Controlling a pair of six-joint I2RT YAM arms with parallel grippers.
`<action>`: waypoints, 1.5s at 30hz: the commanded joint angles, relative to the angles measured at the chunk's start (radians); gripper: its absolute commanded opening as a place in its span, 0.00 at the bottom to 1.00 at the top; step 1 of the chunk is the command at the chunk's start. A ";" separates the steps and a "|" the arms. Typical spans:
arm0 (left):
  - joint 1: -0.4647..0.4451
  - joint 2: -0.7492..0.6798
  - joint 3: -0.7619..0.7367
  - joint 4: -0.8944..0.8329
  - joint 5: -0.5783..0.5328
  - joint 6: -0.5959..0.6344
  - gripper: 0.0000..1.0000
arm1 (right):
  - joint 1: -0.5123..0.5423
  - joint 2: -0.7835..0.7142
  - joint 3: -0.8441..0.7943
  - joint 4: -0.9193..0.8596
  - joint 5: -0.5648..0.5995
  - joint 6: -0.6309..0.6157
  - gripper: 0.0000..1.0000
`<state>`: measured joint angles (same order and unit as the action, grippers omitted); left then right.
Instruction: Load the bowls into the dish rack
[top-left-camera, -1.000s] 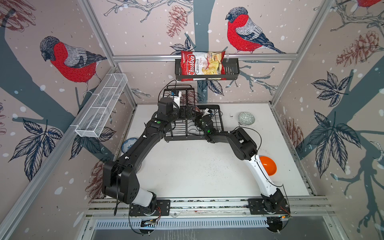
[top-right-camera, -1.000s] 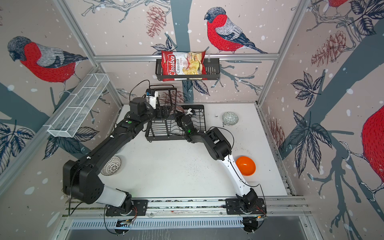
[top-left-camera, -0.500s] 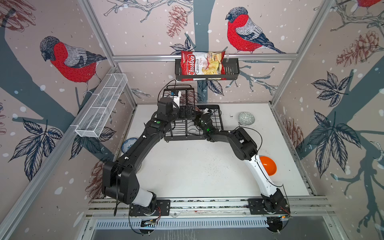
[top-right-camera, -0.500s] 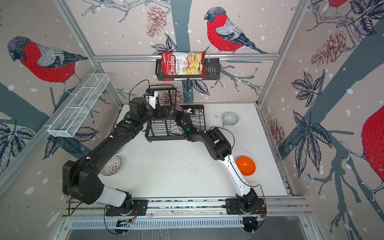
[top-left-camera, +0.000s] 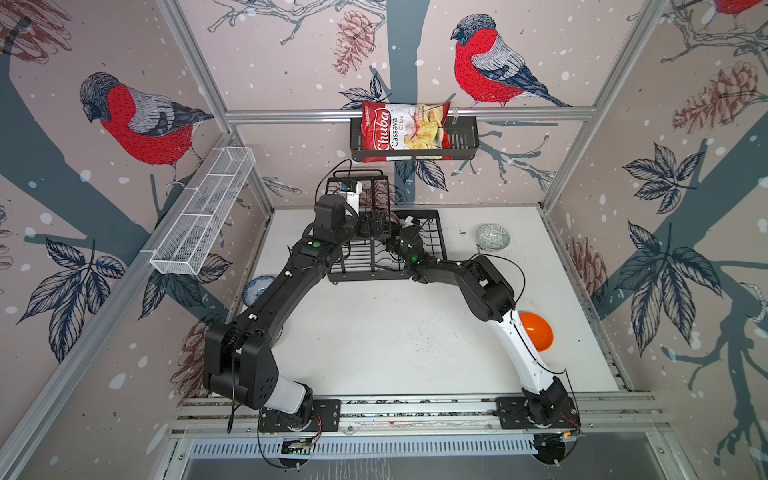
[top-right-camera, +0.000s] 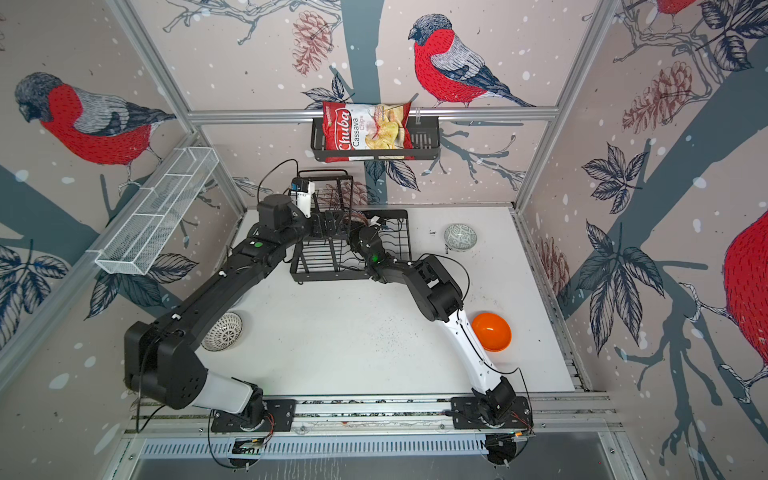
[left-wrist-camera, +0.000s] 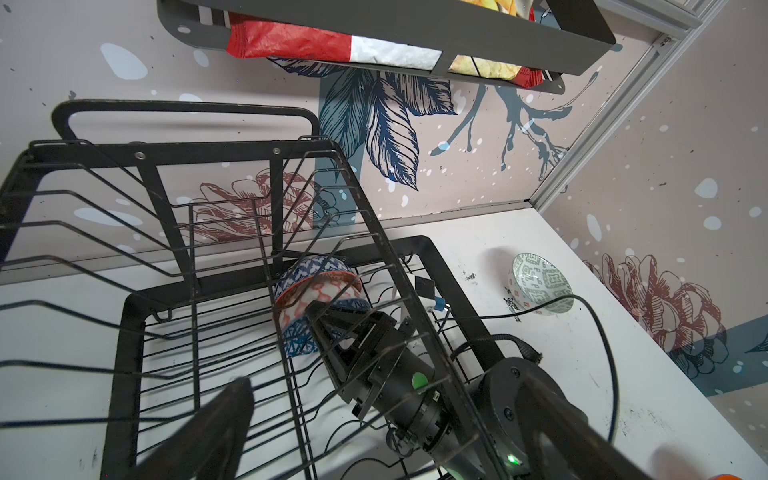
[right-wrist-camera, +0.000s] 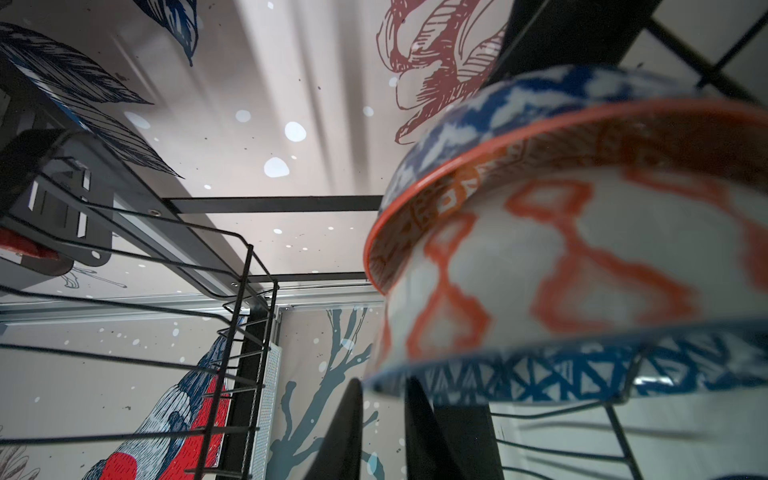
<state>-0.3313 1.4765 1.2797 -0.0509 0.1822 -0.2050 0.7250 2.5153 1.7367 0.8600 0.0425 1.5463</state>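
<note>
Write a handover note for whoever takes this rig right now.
Left gripper: open, empty, above the black wire dish rack.
Right gripper: jaws slightly apart at the blue geometric-patterned bowl's rim; grip unclear.
Done: that bowl and the salmon-lattice bowl sit together on the rack's base.
To do, all on the white table: grey-green patterned bowl, plain orange bowl, blue-white floral bowl, white bowl with dark radial lines.

The left arm (top-left-camera: 282, 286) and right arm (top-left-camera: 478, 282) converge toward twelve o'clock. The left gripper (top-left-camera: 375, 225) gapes wide; the right gripper (left-wrist-camera: 316, 311) shows jaws narrowly parted.
</note>
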 joint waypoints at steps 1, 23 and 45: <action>0.001 -0.007 0.004 0.032 0.000 0.002 0.98 | 0.000 -0.020 0.003 0.015 -0.010 -0.006 0.22; 0.000 -0.008 0.004 0.032 0.003 0.000 0.98 | -0.015 -0.122 -0.136 0.059 -0.016 -0.027 0.27; 0.001 -0.036 -0.015 0.057 0.008 -0.013 0.98 | -0.064 -0.356 -0.384 0.019 -0.077 -0.184 0.35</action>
<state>-0.3313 1.4532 1.2716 -0.0452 0.1864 -0.2111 0.6689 2.2017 1.3693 0.8814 -0.0021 1.4376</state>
